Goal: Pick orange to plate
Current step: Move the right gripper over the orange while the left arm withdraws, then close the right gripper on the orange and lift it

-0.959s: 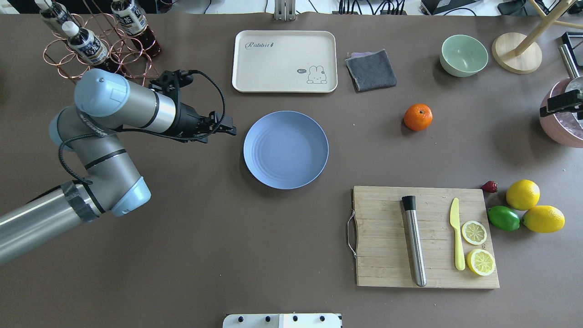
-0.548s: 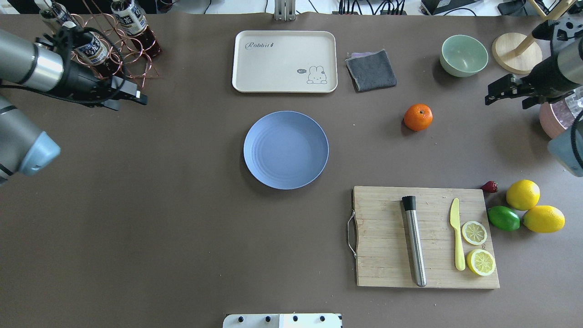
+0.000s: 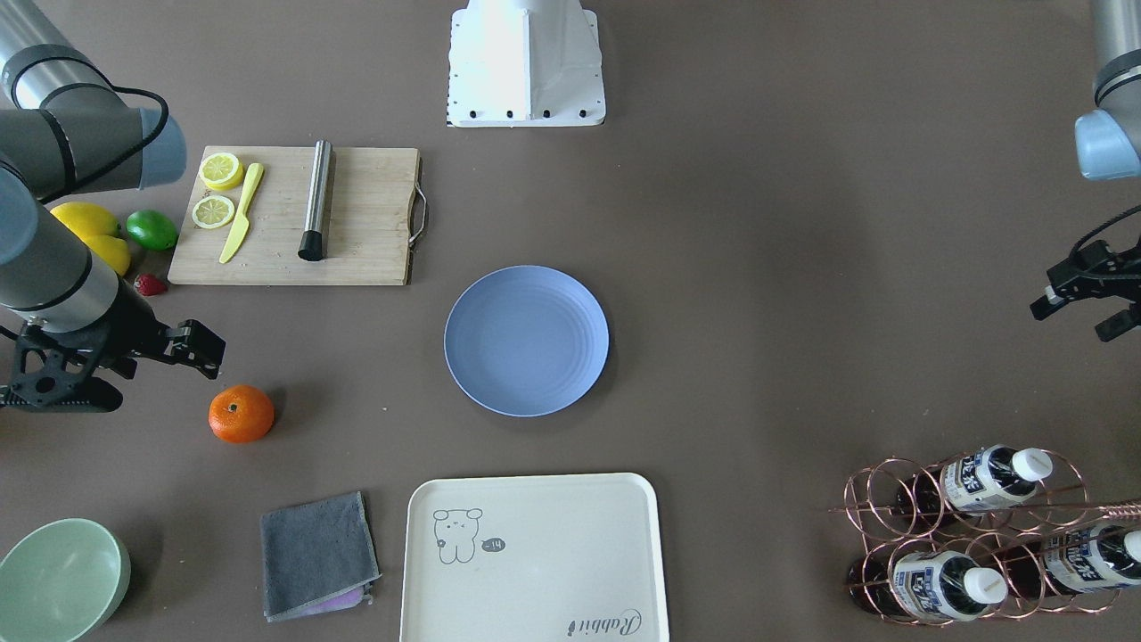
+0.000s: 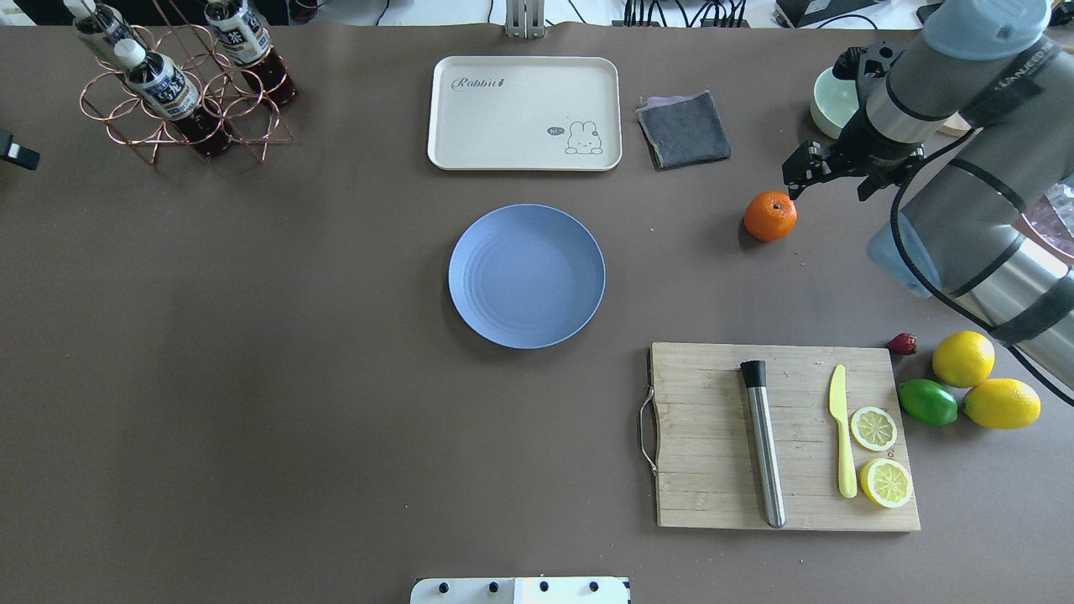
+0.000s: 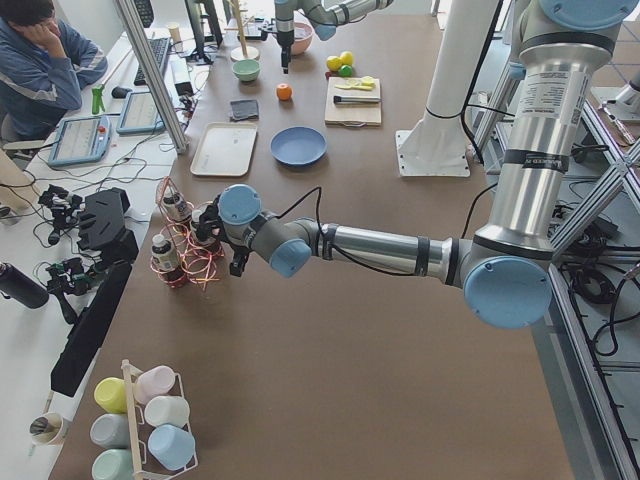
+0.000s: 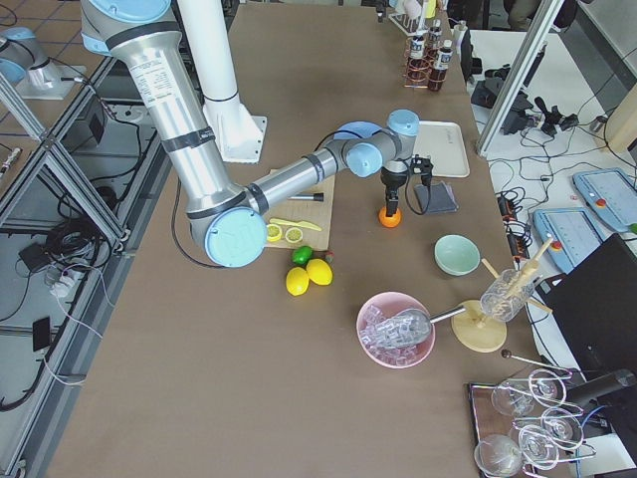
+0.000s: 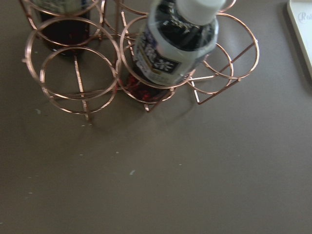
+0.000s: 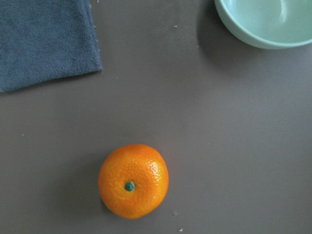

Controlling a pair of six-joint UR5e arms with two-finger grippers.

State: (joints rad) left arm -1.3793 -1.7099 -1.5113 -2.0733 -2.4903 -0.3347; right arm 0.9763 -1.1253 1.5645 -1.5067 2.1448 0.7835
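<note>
The orange [image 4: 770, 216] sits on the brown table [image 4: 336, 419] well to the right of the plate [image 4: 526, 276] and a little farther from the robot, stem dimple up, touching nothing. The right gripper [image 4: 835, 178] hangs above it, raised off the fruit and offset toward its far right side. Its fingers are spread apart and hold nothing. In the right wrist view the orange shows low and left of centre, and no fingertip shows there.

From the orange across to the plate only brown table covering shows. The plate's near and left sides likewise face open covering.

Things border that stretch on two sides:
- Beyond the plate and to its right lies a folded grey cloth [image 4: 684, 128].
- Straight beyond the plate lies the cream rabbit tray [image 4: 524, 113].
- The pale green bowl [image 8: 265, 22] sits farther right of the plate than the orange, mostly under the arm in the overhead view.
- Nearer the robot and right of the plate lies the wooden cutting board [image 4: 713, 436] with its metal handle on the plate side.

The left gripper [image 3: 1077, 319] is far to the plate's left over the table — just beside the copper bottle rack [image 4: 185, 92] — with its fingers apart and bare.
</note>
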